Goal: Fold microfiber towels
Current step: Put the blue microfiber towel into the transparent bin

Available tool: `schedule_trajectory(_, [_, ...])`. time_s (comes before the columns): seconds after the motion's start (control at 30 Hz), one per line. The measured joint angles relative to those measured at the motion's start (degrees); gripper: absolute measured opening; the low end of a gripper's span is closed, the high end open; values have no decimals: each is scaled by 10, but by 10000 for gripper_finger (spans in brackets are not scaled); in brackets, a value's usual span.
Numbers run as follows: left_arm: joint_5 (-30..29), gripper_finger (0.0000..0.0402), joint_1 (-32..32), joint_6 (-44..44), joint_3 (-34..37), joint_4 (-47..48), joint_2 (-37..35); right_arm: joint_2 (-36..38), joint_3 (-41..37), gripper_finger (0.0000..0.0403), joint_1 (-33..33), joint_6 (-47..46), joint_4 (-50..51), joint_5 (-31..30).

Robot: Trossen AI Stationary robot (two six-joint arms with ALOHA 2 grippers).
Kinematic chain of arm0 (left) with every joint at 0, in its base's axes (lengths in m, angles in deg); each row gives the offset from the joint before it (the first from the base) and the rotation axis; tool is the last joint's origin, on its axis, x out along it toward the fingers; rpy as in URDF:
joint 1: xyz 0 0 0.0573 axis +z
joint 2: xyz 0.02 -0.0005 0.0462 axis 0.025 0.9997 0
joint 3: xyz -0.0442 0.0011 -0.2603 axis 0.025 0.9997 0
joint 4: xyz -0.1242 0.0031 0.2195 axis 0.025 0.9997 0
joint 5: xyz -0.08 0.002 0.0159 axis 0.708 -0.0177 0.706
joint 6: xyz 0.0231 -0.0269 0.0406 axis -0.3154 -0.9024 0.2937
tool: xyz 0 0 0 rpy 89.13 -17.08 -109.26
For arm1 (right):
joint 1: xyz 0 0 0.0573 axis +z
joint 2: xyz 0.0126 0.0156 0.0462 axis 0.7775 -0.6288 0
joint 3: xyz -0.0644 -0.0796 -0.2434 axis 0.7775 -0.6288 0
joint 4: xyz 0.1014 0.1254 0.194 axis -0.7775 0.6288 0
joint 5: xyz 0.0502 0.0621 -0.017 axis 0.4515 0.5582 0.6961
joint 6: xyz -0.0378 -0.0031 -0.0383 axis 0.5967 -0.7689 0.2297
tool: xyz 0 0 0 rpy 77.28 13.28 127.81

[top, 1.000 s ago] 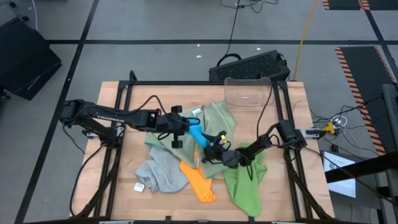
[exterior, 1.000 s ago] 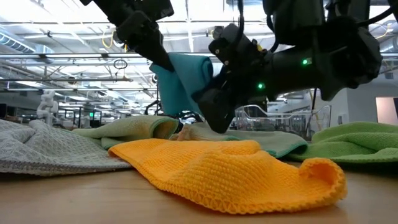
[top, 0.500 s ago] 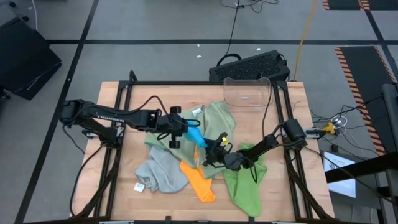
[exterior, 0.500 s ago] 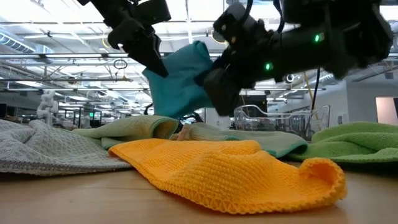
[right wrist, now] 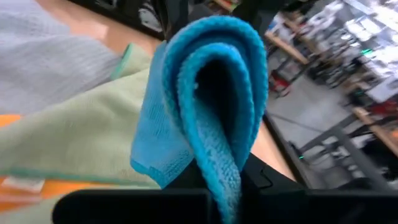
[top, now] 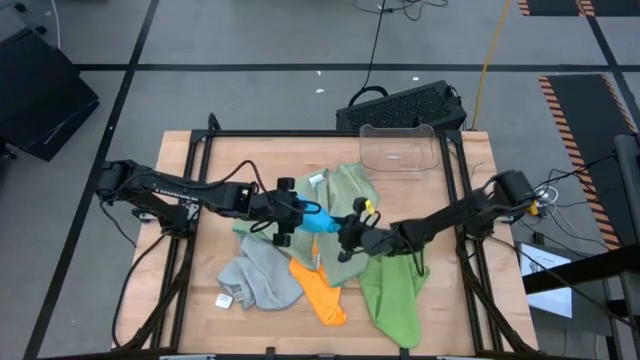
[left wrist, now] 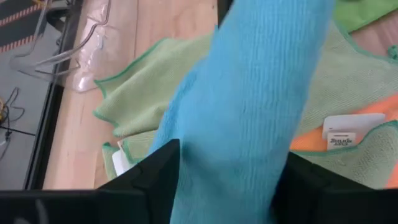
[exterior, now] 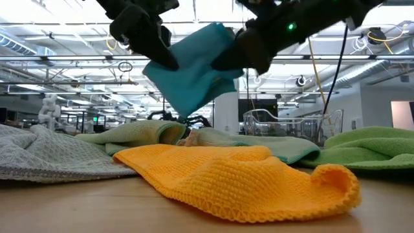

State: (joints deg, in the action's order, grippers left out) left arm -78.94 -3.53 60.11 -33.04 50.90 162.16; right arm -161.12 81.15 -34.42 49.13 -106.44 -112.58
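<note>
A bright blue microfiber towel [top: 322,221] hangs in the air between my two grippers, above the middle of the pile. My right gripper [top: 345,232] is shut on its right part. My left gripper [top: 303,213] stands open, and the towel's bunched band [left wrist: 249,112] runs between its spread fingers. Below lie a sage green towel [top: 350,195], a grey towel [top: 255,270], an orange towel [top: 320,290] and a lime green towel [top: 395,295], all flat or crumpled on the table. My left gripper has one finger [left wrist: 155,177] on each side of the blue band; whether they touch it I cannot tell. My right gripper pinches a folded-over bunch of the blue towel [right wrist: 221,168], several layers. It comes nearly level from the table's right. The towel is clear of the pile, one corner [exterior: 187,107] hanging down.
A clear plastic bin [top: 400,148] stands at the table's far edge, right of middle. A small white tag [top: 225,299] lies near the front left of the grey towel. Bare wood shows at the table's left and far left.
My right gripper has risen from just above the pile and tipped from pointing down toward level, bringing the blue towel's lower part up with it. The towel hung from my left gripper; now it spans between both grippers, higher above the pile.
</note>
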Motion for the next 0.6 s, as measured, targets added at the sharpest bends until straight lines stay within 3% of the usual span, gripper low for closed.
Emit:
schedule_trajectory(0.13, [-20, 218, -4, -30, 0, 14, 0, 50, 0, 8, -13, -26, 101, 40])
schedule_trajectory(0.6, [-91, 218, 8, -118, 0, 61, 0, 229, 0, 7, -92, 23, 350, 5])
